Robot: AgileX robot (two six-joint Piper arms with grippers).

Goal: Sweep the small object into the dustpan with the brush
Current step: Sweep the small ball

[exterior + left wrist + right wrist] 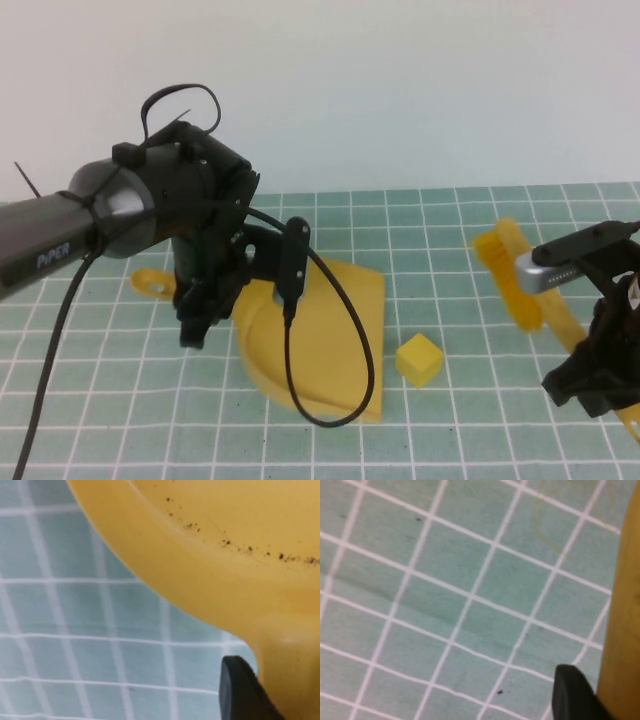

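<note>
- The step in hand was judged to be the setting-up of the sweep: both tools appeared to be gripped, and the small yellow cube [419, 359] had not yet been moved.
- The cube was seen on the green gridded mat [450, 430], just beside the open right-hand lip of the yellow dustpan [345, 340], not inside it.
- The left gripper [195, 315] was placed over the dustpan's handle end, at the left of the pan. In the left wrist view one dark finger [242, 692] was seen pressed against the dustpan handle [290, 670], so the fingers were taken to be clamped on it, though the second finger was out of view.
- The right gripper [590, 385] was placed at the near right. The yellow brush [510, 270] was seen to its far left, well apart from the cube, the bristle head away from the robot.
- In the right wrist view a dark finger [572, 695] was seen against the brush handle [622, 610]; a closed grip on it was judged likely.
- The next move was judged to call for the brush head to be brought down on the cube's right side and drawn left toward the pan's mouth, with the pan held steady.
- The word "PiPER" [57, 253] was read in white on the left arm. No other writing was made out.
</note>
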